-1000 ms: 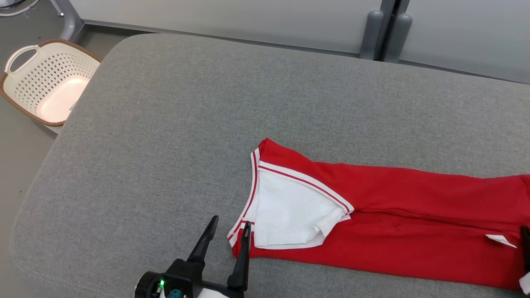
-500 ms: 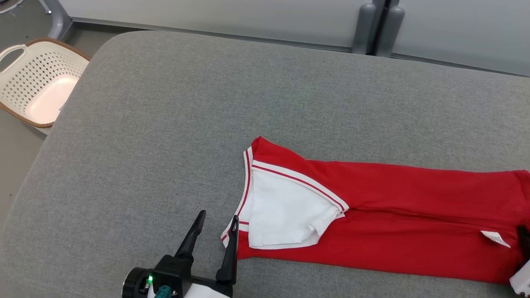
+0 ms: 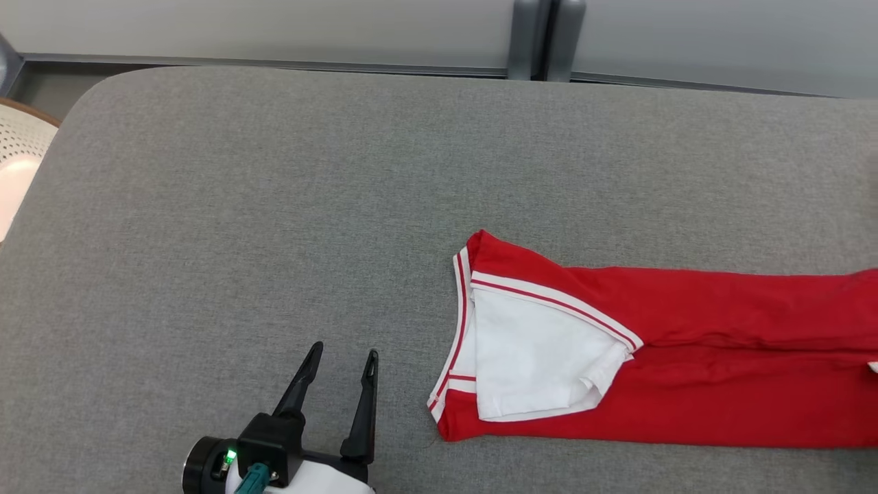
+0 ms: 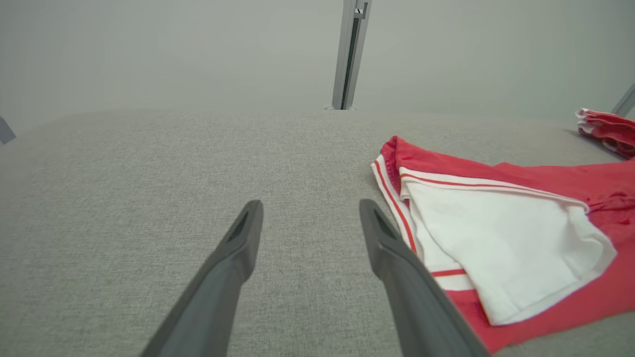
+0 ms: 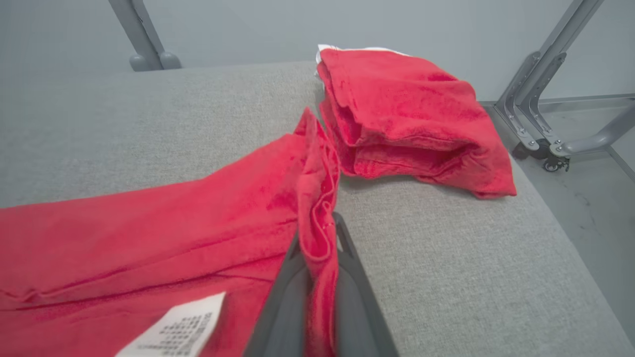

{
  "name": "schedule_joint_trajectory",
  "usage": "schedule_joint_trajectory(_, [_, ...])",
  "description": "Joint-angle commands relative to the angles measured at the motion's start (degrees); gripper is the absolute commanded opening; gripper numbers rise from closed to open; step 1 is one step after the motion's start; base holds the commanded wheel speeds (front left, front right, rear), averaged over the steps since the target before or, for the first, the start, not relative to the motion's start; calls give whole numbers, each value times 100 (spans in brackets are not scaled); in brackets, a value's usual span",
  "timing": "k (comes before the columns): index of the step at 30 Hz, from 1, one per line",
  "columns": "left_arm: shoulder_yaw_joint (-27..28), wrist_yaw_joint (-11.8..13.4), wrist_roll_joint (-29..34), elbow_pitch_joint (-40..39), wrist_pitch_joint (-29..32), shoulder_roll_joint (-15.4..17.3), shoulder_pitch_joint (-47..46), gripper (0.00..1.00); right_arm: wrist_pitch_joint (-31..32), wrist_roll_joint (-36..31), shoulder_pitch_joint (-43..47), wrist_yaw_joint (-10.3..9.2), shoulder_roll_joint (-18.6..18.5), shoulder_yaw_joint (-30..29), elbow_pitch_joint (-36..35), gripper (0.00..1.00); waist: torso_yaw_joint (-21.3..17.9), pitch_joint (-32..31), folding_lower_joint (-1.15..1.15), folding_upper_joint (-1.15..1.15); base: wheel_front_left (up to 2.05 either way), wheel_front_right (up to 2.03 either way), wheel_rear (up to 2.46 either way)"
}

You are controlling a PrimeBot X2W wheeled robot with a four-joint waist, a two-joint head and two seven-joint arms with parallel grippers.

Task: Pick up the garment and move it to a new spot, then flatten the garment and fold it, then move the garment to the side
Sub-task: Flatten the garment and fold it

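**1-ended grip could have pulled the shirt out of shape**

The red shirt point(image 3: 686, 357) lay stretched in a long band across the padded table point(image 3: 274, 206), on the robot's right and near the front edge. A white sleeve point(image 3: 542, 357) was folded over its left end. The right gripper point(image 5: 320, 238) was clamped on a bunched ridge of red cloth at the far right end, close to the label point(image 5: 173, 329). The left gripper point(image 3: 344, 351) sat near the collar end without touching it, its 2 fingers apart and empty.

The main risk was a lift or pull from that 1 held end alone. The free end would likely have dragged over the fabric top, the sleeve could have flopped open, and the band could have twisted. The pinch held only a narrow gather of cloth, so a quick tug might have let it slip out.

A folded pile point(image 5: 412, 114) of red cloth lay just beyond the held end, so a wide swing there could have knocked it. If the left gripper closed shallowly, it might have caught only the top layer.
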Motion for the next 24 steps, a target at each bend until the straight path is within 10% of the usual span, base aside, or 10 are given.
schedule_joint_trajectory(1, [10,36,22,-27,21,54,-96,100,174,-57,-53,-15,143,62,-418,0,-140,-23,0,0,0,0,0])
schedule_joint_trajectory(12, [-77,53,47,-70,136,91,-148,100,973,-350,5,-14,1074,673,-2599,0,-134,-155,0,0,0,0,0])
schedule_joint_trajectory(24, [-178,102,90,-155,164,96,-149,100,1133,-535,-218,-14,1727,1665,-2919,0,441,-172,0,0,0,0,0])
